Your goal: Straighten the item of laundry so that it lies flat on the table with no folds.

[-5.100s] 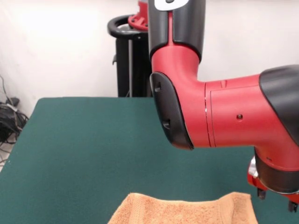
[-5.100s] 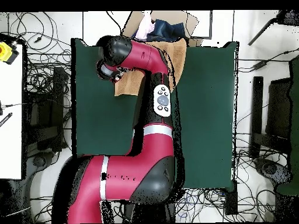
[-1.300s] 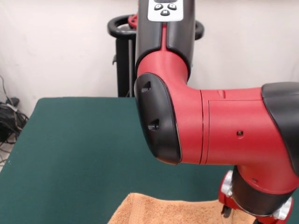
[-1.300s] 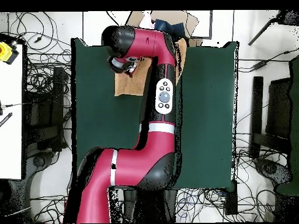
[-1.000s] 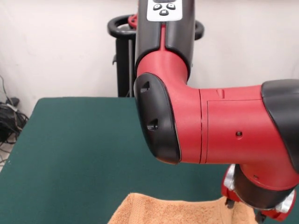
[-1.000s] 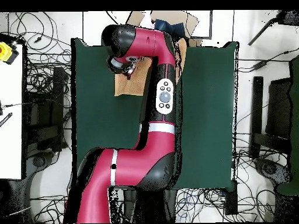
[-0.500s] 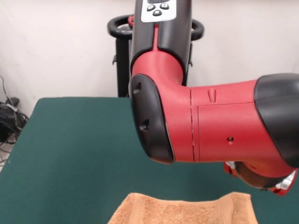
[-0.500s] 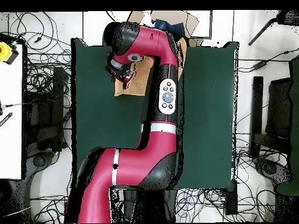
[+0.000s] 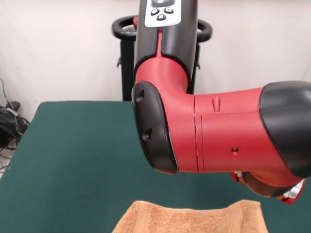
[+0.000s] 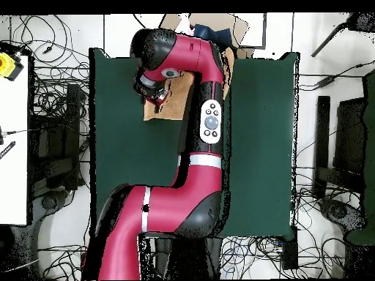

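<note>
The item of laundry [image 9: 190, 219], a light orange-tan terry towel, lies at the near edge of the dark green table [image 9: 73, 160], with its top edge wavy and its lower part cut off by the frame. From above, the towel [image 10: 176, 102] shows only partly, since the red arm crosses over it. My gripper [image 10: 151, 91] hangs over the towel's left edge in the overhead view. In the front view only the wrist's red ring [image 9: 272, 187] shows, just above the towel's right corner. The gripper's end is hidden.
A cardboard box [image 10: 209, 29] with dark cloth in it sits past the table's far edge in the overhead view. Cables lie on the floor all round. A black stand [image 9: 129, 58] rises behind the table. A white bench [image 10: 11, 132] stands at the left.
The wrist has lifted off the towel's right corner in the front view, and that corner shows again. The arm's elbow has swung slightly left and nearer the camera.
</note>
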Controlling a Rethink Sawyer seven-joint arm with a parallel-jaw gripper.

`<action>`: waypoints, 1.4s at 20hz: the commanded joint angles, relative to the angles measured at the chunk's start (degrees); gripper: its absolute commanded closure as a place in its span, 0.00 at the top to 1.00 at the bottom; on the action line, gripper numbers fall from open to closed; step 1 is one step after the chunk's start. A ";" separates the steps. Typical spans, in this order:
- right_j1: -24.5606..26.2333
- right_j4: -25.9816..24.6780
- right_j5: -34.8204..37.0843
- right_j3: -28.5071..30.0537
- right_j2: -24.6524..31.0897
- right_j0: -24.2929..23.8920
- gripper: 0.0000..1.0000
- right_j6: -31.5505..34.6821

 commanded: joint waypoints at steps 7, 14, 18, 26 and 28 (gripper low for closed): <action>7.22 -1.87 -9.42 2.73 6.70 -2.96 1.00 -18.57; 7.63 -1.94 -9.78 2.26 5.97 -3.07 1.00 -19.88; 7.31 -1.41 -9.69 2.37 5.18 -2.79 1.00 -18.53; 5.86 -1.12 -8.77 2.37 3.47 -2.18 1.00 -15.37; 5.25 -1.16 -9.57 2.76 3.31 -2.00 1.00 -14.11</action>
